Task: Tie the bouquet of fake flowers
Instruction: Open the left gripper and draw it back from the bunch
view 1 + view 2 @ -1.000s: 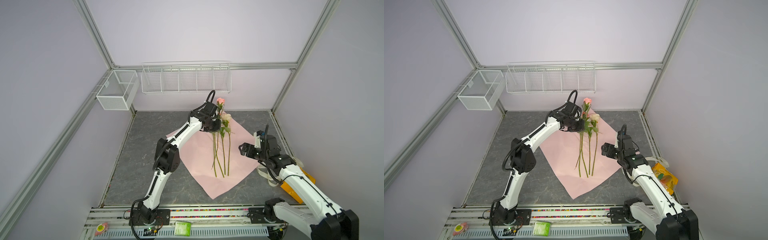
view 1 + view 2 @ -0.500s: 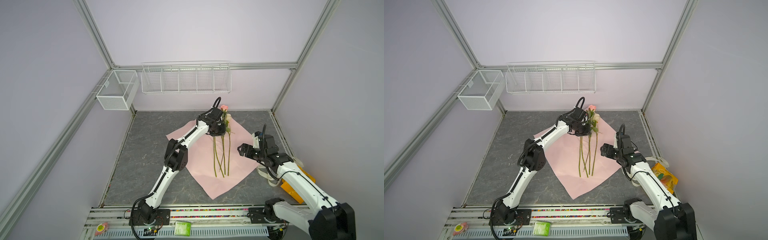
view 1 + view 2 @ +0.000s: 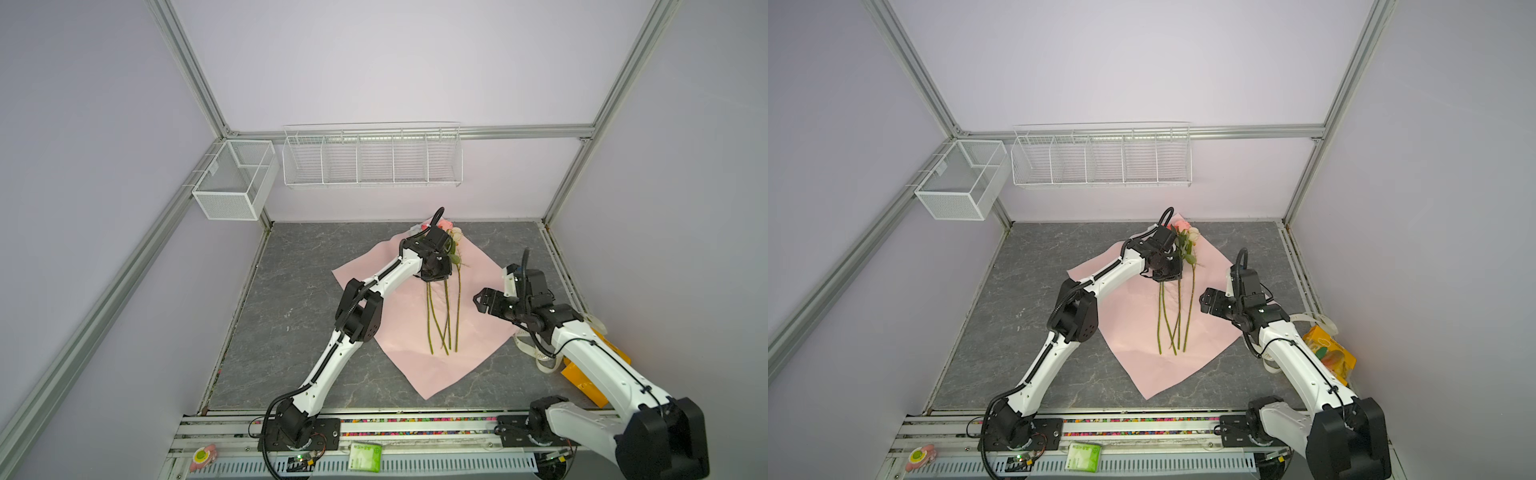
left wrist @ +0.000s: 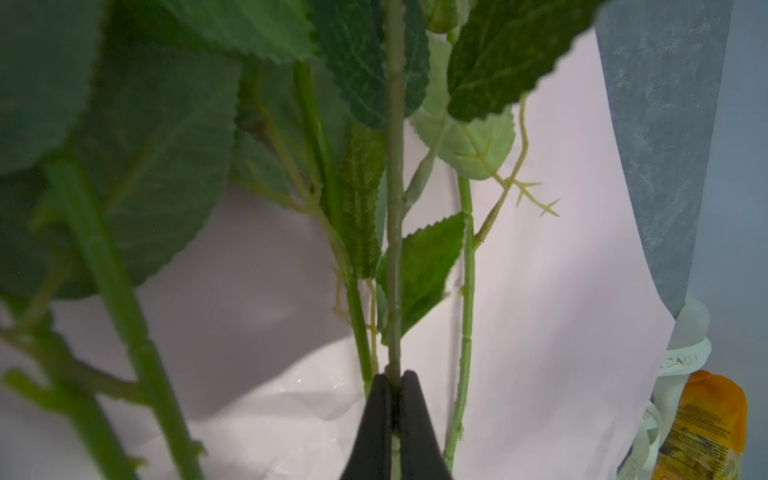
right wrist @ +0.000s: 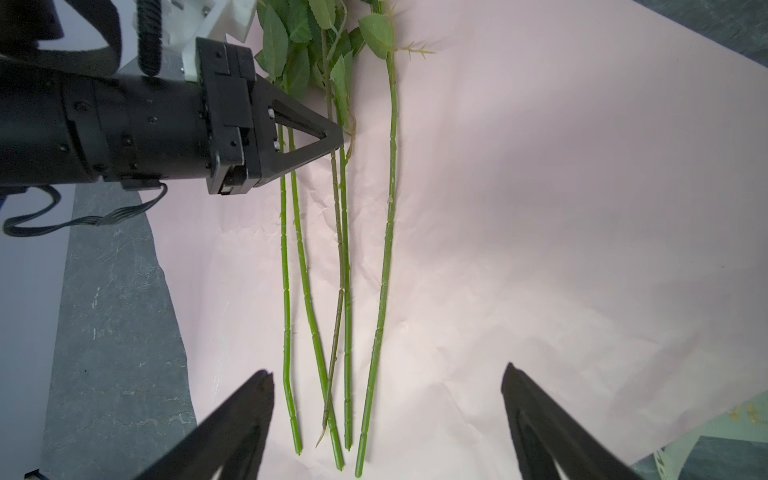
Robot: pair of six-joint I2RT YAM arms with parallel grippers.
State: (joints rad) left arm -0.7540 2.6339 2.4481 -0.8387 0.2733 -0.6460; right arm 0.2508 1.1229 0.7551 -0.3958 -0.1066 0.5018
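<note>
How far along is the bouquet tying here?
Done: the bouquet of fake flowers, green-stemmed roses, lies on the pink paper sheet. In hand: the left gripper is shut on one stem; the right gripper hangs open, empty. Remaining: the cream lettered ribbon lies off the sheet, nothing wrapped or tied.

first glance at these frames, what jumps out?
The bouquet of fake flowers lies mid-table on a pink paper sheet, with its long green stems pointing toward the robot's bases. The left pincer is shut on one stem just below the leaves, while the right pincer hangs wide open to the stems' right.
</note>
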